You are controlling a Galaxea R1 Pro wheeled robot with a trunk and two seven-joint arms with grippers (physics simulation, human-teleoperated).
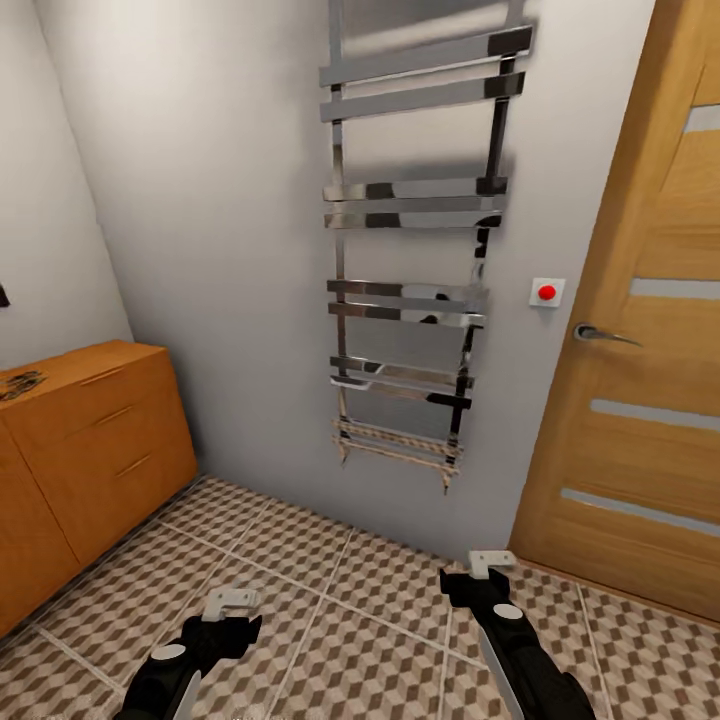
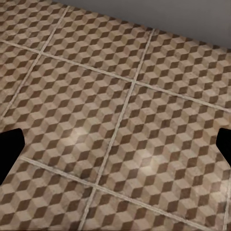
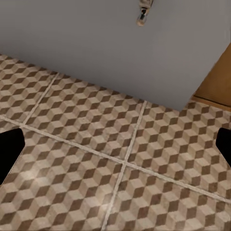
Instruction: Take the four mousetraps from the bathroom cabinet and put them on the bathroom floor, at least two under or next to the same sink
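The orange-brown cabinet (image 1: 90,440) stands against the left wall, with slot-handled drawers on its front. On its flat top, at the picture's left edge, lie small brown boards with dark wire, the mousetraps (image 1: 22,382); how many there are is unclear. The cube-patterned bathroom floor (image 1: 340,600) spreads below. My left gripper (image 1: 232,602) and right gripper (image 1: 492,565) hang low over the tiles, both open and holding nothing. In the wrist views the left gripper (image 2: 115,154) and right gripper (image 3: 115,149) have their dark fingertips far apart over bare tiles. The sink is out of view.
A tall chrome towel radiator (image 1: 415,240) hangs on the grey wall ahead. A wooden door (image 1: 650,330) with a lever handle (image 1: 600,334) stands at the right, with a white switch with a red button (image 1: 546,292) beside it.
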